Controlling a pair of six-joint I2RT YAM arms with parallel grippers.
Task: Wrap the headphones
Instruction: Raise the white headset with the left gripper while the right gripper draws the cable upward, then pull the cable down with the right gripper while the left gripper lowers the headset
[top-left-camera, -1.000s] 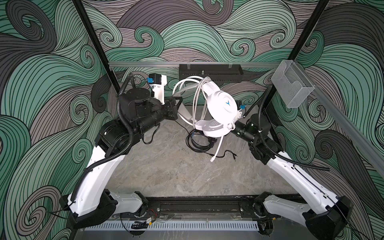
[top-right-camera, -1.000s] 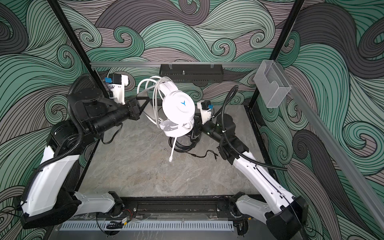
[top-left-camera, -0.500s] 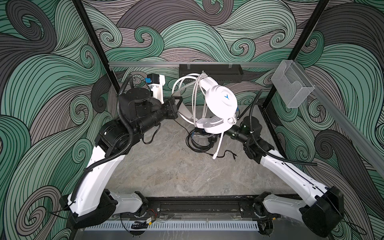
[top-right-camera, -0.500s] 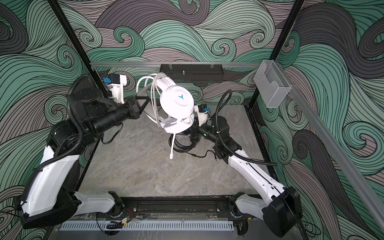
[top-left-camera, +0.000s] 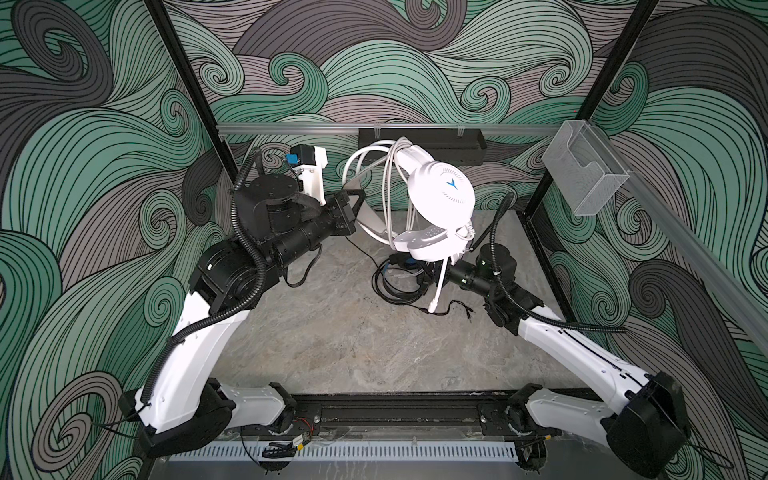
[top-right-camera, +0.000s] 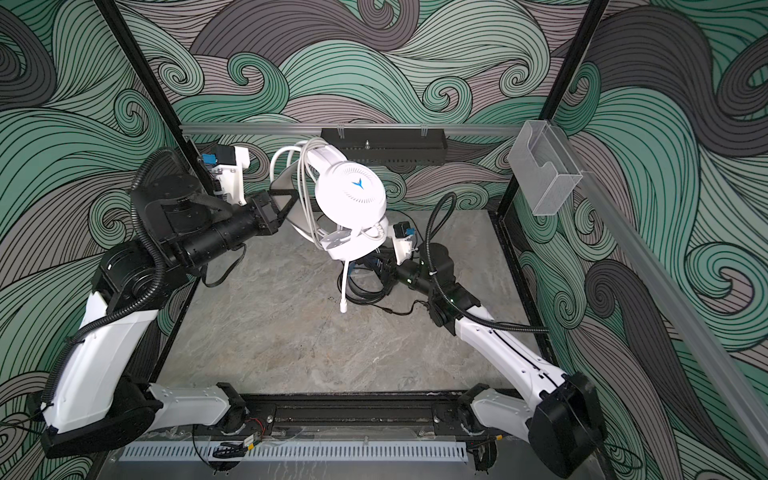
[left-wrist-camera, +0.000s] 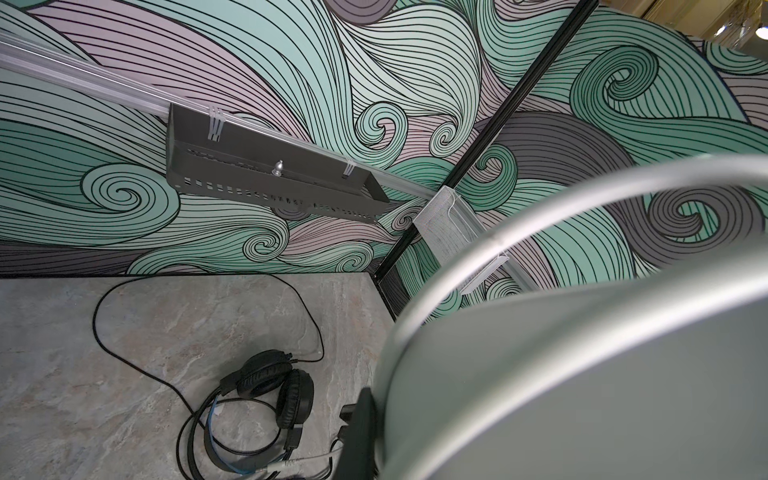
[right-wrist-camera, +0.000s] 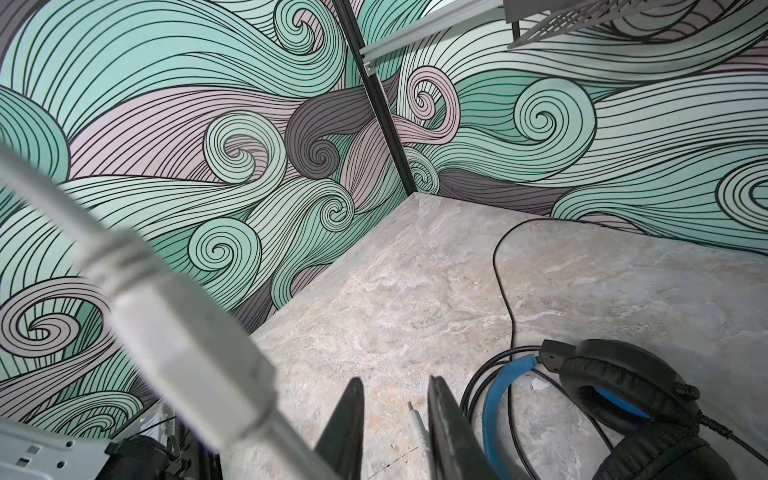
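Two headsets share this cell. The white headset (top-left-camera: 440, 195) hangs in the air over the far middle of the table (top-left-camera: 332, 332), and the black headset (left-wrist-camera: 266, 382) lies on the table beneath it, its black cable (left-wrist-camera: 99, 316) sprawled loose. The left gripper (top-left-camera: 353, 205) is clamped on the white headset's grey inner band, probably to keep the frame off the surface so cord can pass around it. Several turns of pale cable (top-left-camera: 386, 183) loop over the headband, and the hanging plug (top-left-camera: 433, 305) dangles toward the table. The right gripper (right-wrist-camera: 395, 382) sits low under the ear cup, well above the black headset, its jaws a little apart. A thin white jack (right-wrist-camera: 415, 417) lies in the gap, apparently unpinched. It seems placed to gather the free end for another turn. The black set looks unwrapped.
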